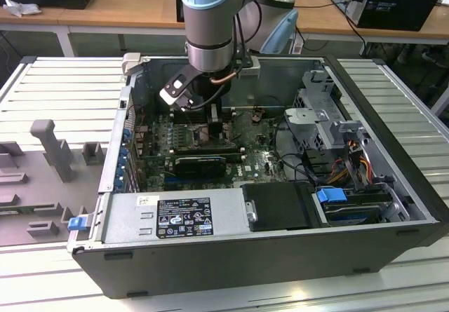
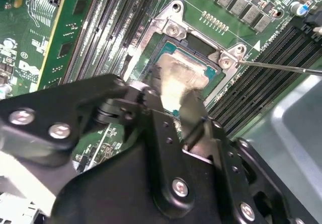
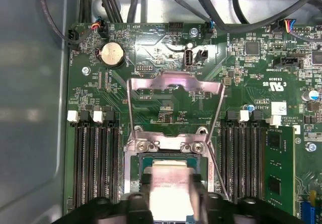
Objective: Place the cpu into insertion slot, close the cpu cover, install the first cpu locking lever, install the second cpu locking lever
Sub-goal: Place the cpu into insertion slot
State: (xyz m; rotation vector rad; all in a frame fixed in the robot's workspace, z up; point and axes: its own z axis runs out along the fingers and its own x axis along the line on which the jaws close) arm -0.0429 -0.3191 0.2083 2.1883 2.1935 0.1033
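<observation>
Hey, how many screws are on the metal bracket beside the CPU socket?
2: one screw and the other screw, near opposite ends of the bracket. The pincer, open above the cpu, covers the area beyond, so more may be hidden.

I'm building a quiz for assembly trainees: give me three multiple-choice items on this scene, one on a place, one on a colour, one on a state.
1. The cpu is: A at the insertion slot; B on the power supply; C outside the case.
2. The circuit board is: A blue; B green; C red.
3. The cpu cover is: A shut; B swung open; C missing.
Answers: A, it shows inside the slot's rim under the gripper; B, green surrounds the slot; B, its frame stands back off the slot.
</observation>
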